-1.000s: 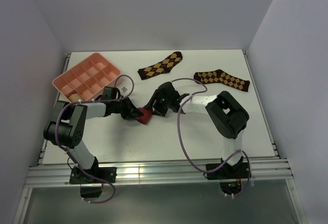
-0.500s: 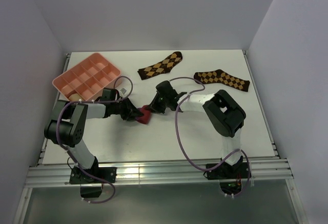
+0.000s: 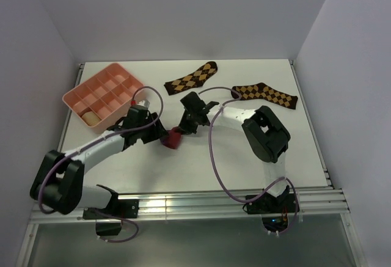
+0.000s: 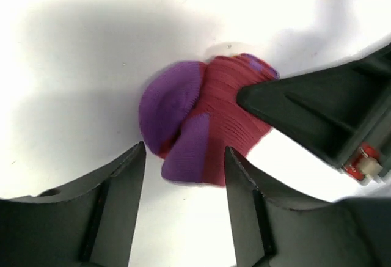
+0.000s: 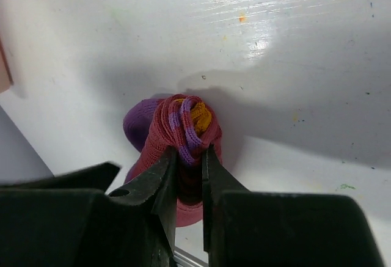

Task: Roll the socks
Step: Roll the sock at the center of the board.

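The crimson sock (image 3: 173,138) is rolled into a ball with purple toe and orange cuff showing, on the white table at centre. My right gripper (image 3: 182,127) is shut on a fold at its top; the right wrist view shows the jaws (image 5: 190,152) pinching the crimson and purple folds (image 5: 166,126). My left gripper (image 3: 160,134) is open just left of the ball, its fingers apart on either side of the purple end (image 4: 174,105) without touching it. A tan bundle (image 3: 91,117), apparently the tan sock, lies in the pink tray.
The pink compartment tray (image 3: 102,90) stands at the back left. Two dark brown argyle socks lie flat at the back, one in the middle (image 3: 191,78) and one to the right (image 3: 264,95). The right arm's cable (image 3: 214,151) loops over the table.
My left arm has swung its elbow down to the near left while its gripper stays beside the ball. My right gripper has stayed in place, still on the sock.
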Tool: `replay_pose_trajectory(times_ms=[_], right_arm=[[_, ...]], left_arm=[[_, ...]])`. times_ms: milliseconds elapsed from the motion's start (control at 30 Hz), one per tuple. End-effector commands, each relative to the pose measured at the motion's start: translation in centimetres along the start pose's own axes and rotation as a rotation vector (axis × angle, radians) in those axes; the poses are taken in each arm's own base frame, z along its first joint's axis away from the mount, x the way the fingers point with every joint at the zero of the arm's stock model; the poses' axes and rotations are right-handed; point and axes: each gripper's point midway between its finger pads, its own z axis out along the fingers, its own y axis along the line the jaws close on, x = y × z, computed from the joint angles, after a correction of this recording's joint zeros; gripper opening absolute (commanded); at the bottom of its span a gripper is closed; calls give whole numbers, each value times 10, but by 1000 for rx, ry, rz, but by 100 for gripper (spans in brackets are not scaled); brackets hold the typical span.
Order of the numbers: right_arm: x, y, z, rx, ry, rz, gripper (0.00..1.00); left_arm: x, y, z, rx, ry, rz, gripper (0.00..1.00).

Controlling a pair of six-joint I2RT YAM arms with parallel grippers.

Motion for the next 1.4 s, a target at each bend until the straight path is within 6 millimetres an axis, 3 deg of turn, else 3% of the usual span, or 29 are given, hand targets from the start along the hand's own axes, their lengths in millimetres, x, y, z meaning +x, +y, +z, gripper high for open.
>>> replay_pose_trajectory(times_ms=[0,100,233,533,700,900,1167,1267,1367], right_arm=[[9,-41,1,198,39,-29,0],[9,-42,-1,224,53,-29,0],[10,-44,-1,253,70,-34,0],[18,-49,-1,276,120,-33,0],[21,-49,-1,268,135,-37,0],[26,-46,1,242,161,-39,0],[30,-39,0,198,185,-51,0],[29,-36,-1,179,186,-50,0],[28,-31,-2,145,178,-55,0]], left_arm=[[-33,-1,-27,-166,-259,186,59],[-32,-27,-40,-133,-352,301,63],[-22,-49,-41,-112,-398,444,66],[17,-75,-11,-221,-468,715,68],[25,-77,5,-261,-484,772,69],[30,-53,26,-389,-466,825,69],[54,-18,48,-481,-344,816,63],[58,-10,47,-481,-311,783,54],[56,-7,44,-458,-286,722,36]])
